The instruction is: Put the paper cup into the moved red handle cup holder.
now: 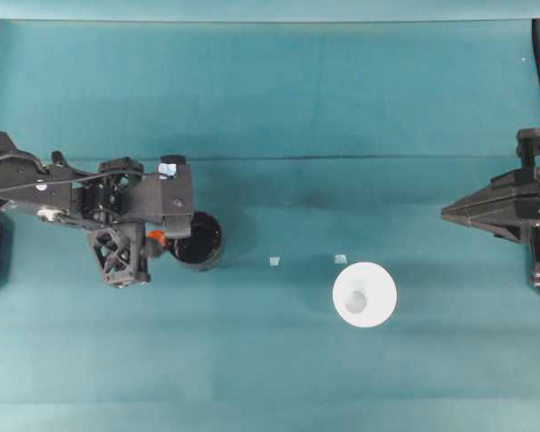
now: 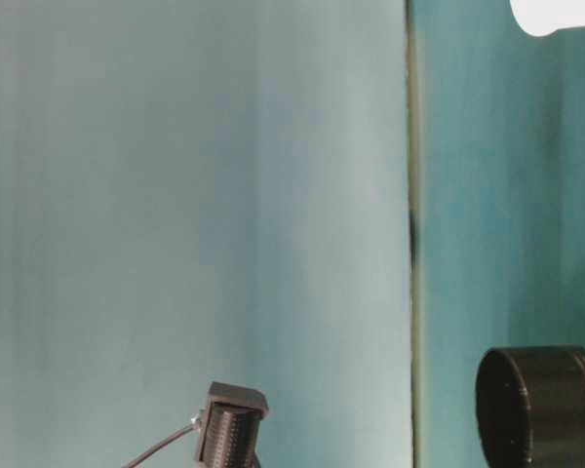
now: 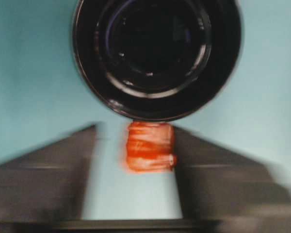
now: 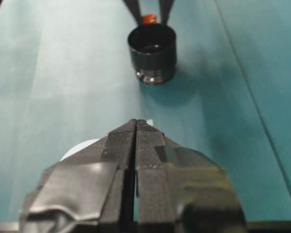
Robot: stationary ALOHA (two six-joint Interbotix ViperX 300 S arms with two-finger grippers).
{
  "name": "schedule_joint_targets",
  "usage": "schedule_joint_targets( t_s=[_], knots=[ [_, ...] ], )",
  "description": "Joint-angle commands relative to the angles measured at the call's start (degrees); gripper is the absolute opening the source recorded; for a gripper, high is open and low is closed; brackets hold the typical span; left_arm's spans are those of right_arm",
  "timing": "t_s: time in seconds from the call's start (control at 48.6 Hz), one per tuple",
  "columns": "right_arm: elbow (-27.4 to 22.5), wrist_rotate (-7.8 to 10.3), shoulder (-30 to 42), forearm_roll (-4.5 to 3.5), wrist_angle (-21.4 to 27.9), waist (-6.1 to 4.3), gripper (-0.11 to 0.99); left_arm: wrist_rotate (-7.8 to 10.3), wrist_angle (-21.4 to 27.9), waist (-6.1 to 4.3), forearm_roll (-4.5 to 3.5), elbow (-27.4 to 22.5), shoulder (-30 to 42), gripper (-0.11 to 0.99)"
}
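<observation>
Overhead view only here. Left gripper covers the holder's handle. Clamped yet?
Observer: Not yet. In the left wrist view the orange-red handle sits between the left gripper's fingers, with a gap on one side.
Operator: Right gripper open?
Observer: No. The right wrist view shows the right gripper with its jaws pressed together, holding nothing.
Operator: Holder clear inside?
Observer: Yes. The left wrist view looks straight into the red handle cup holder, and nothing is in it.

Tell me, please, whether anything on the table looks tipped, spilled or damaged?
Nothing stands out. The paper cup and the black cup holder both stand upright, apart, and nothing looks spilled. Two tiny pale scraps lie between them.
</observation>
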Motion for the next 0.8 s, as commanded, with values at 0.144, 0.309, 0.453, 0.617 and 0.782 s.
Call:
schedule_joint_targets(
  t_s=[0.144, 0.309, 0.453, 0.617, 0.782],
  knots=[
    [-1.0, 0.44, 0.3, 0.18, -0.3, -0.18, -0.11, 0.35, 0.6, 0.00, 0.09, -0.7, -0.2, 0.28],
    [-0.9, 0.44, 0.3, 0.18, -0.3, -0.09, -0.11, 0.62, 0.5, 0.09, 0.09, -0.8, -0.2, 0.28],
    [-0.9, 0.44, 0.3, 0.18, -0.3, -0.18, -0.11, 0.35, 1.0, 0.09, 0.09, -1.4, -0.6, 0.28],
    [-1.0, 0.44, 0.3, 0.18, -0.3, -0.18, -0.11, 0.35, 6.6, 0.09, 0.09, -6.5, -4.7, 0.28],
    [-1.0, 0.44, 0.3, 0.18, -0.3, -0.18, -0.11, 0.70, 15.0, 0.00, 0.18, -13.8, -6.9, 0.28]
  ],
)
